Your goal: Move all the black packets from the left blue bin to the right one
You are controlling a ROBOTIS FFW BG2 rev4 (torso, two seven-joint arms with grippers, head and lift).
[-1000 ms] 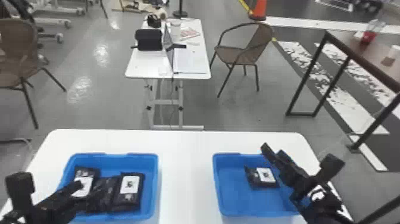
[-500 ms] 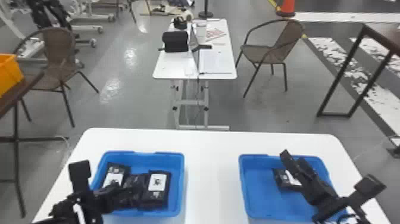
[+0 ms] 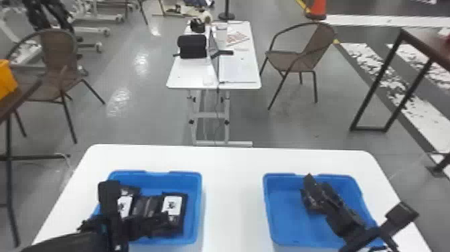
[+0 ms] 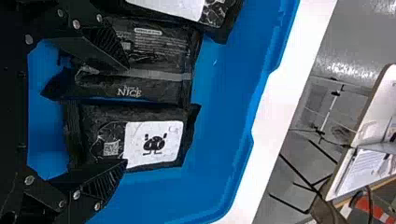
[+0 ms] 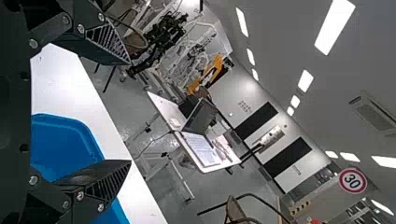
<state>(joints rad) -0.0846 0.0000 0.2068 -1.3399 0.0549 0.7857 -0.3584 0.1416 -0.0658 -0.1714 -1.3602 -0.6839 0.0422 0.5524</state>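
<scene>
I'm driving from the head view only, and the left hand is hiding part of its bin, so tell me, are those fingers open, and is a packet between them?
Observer: Open. In the left wrist view, the left hand's fingers stand apart, and the rightmost packet in the left bin shows between them.
Operator: Okay, what about the right hand? It's covering part of the packet in its bin. Has it gripped anything?
Observer: No. From its wrist view, the right hand's fingers are spread with no packet between them.

Head view high, left wrist view close, right's roomward — table shared
</scene>
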